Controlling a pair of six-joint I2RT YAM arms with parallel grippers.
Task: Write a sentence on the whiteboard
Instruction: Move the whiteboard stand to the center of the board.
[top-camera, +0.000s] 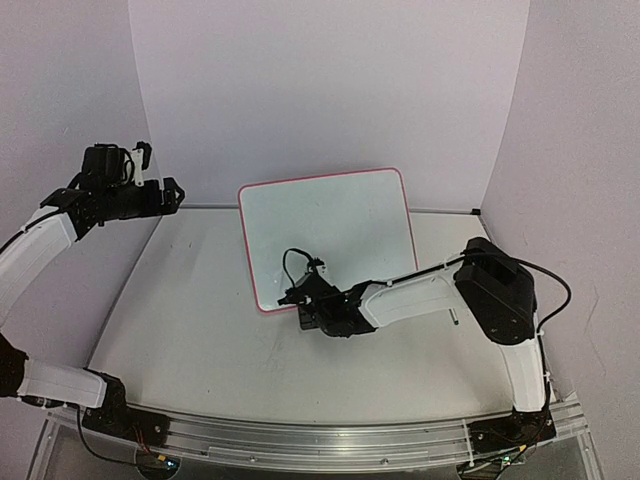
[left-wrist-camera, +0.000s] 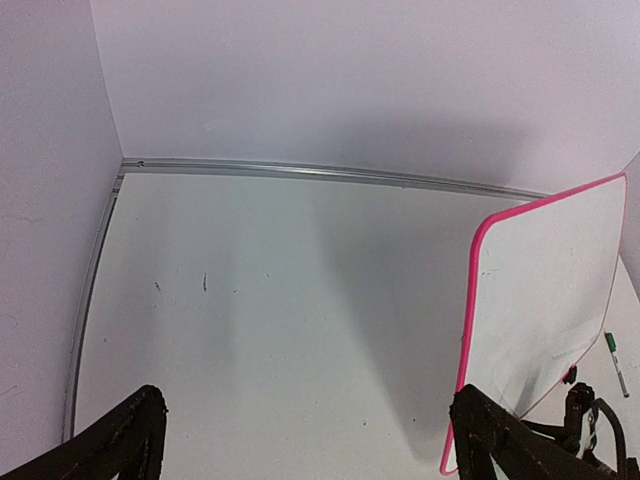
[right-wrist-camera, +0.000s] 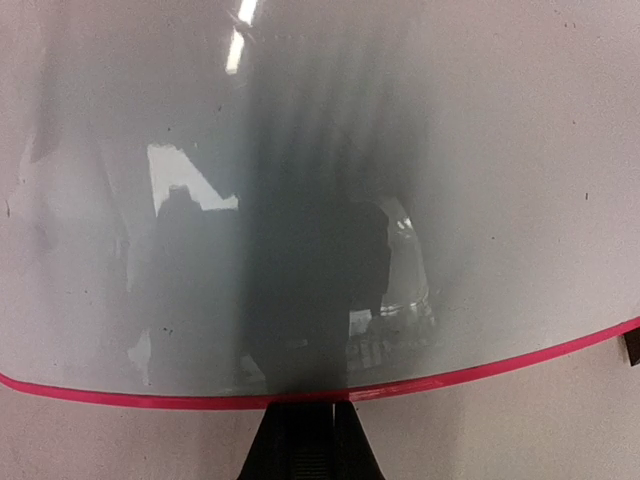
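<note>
You are working on a pale table (top-camera: 200, 330) boxed in by plain whitish walls (top-camera: 330, 90) at the back and on both sides. A metal strip (left-wrist-camera: 330, 172) runs where the table meets the back wall, and a few small dark scuffs (left-wrist-camera: 205, 283) mark the top.

The whiteboard (top-camera: 330, 225) sits mid-table, propped with its far edge raised and its face tilted toward your arms. Its long axis runs left to right, a little skewed. A black clip foot (right-wrist-camera: 632, 346) shows beside its pink frame (right-wrist-camera: 150, 395).

Your right arm (top-camera: 420, 295) reaches to the board's near edge, jaws pressed together. Your left arm (top-camera: 40, 250) is raised at the far left, jaws wide apart. A marker (left-wrist-camera: 615, 362) with a green end lies on the table near the board's right edge.
</note>
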